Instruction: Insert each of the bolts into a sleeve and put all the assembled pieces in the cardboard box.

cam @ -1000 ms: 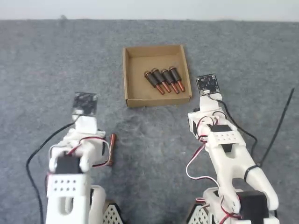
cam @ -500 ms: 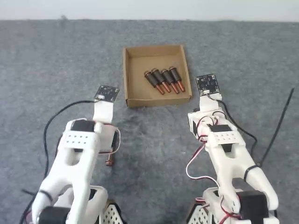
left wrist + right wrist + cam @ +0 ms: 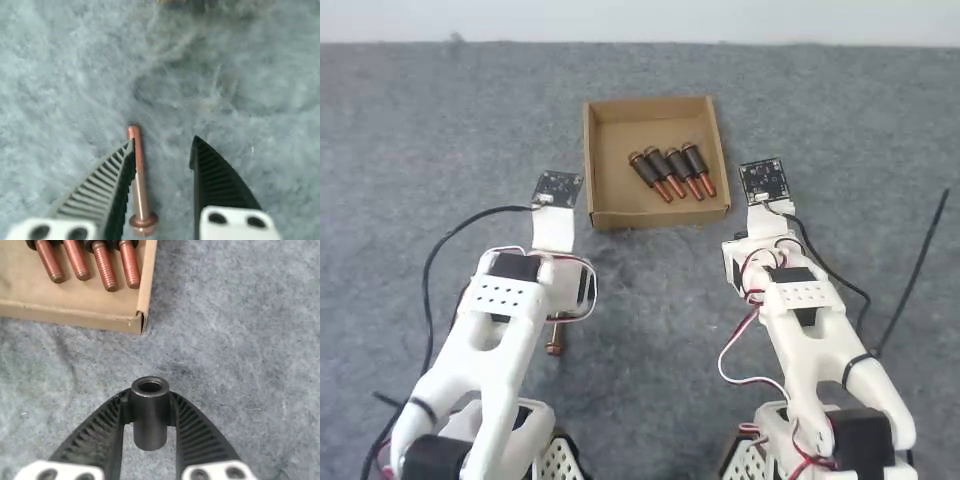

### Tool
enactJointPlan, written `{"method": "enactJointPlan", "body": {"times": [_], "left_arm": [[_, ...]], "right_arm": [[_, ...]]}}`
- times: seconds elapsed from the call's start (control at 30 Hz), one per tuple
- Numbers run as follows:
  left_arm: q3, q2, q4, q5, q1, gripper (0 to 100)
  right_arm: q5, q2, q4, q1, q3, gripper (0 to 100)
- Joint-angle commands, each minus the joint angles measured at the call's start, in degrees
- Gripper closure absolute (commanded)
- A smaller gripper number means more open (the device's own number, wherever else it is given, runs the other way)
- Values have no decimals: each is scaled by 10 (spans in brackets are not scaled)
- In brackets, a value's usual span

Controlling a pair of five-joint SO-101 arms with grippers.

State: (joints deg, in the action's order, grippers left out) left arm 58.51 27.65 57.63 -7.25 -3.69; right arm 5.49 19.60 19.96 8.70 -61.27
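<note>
Left gripper [image 3: 163, 141] is spread apart, astride the bolt [image 3: 138, 175] lying on the carpet [image 3: 420, 130], lower left. Right gripper [image 3: 150, 396] clamps a sleeve [image 3: 149, 422], right of centre, below the box [image 3: 603, 216] holding four assembled pieces [image 3: 672, 173].

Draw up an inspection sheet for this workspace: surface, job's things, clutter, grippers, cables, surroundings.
Surface: grey fuzzy mat.
Job's things: cardboard box holds four assembled pieces side by side; one loose bolt lies on the mat; one sleeve is gripped.
Clutter: nothing seen.
Grippers: left gripper open around the bolt, which lies close along one finger; right gripper shut on the sleeve, near a corner of the box.
Cables: black cable crosses the mat beside the right arm; another loops by the left arm; red and white wires run on the arms.
Surroundings: pale wall beyond the mat.
</note>
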Motion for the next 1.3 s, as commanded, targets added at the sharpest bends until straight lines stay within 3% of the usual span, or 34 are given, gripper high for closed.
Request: {"method": "enactJointPlan", "body": {"times": [0.0,0.17,0.63,0.73,0.8,0.97,1.1,1.27], "left_arm": [[1,0,-18,-7,8,828],[-3,-15,-4,-5,35,840],[-142,-275,54,27,37,890],[-158,-296,63,43,32,947],[-166,-303,71,66,32,996],[-175,-303,75,156,23,989],[-208,-282,118,273,-26,989],[-237,-216,142,309,-108,988]], "right_arm": [[11,0,-13,-7,4,991],[11,0,-13,-7,4,991],[11,0,-9,-7,4,991],[11,0,-11,-7,4,991],[11,0,-11,-8,4,991],[11,0,-12,-8,4,991],[11,0,-13,-12,4,991],[11,0,-43,-46,0,991]]}}
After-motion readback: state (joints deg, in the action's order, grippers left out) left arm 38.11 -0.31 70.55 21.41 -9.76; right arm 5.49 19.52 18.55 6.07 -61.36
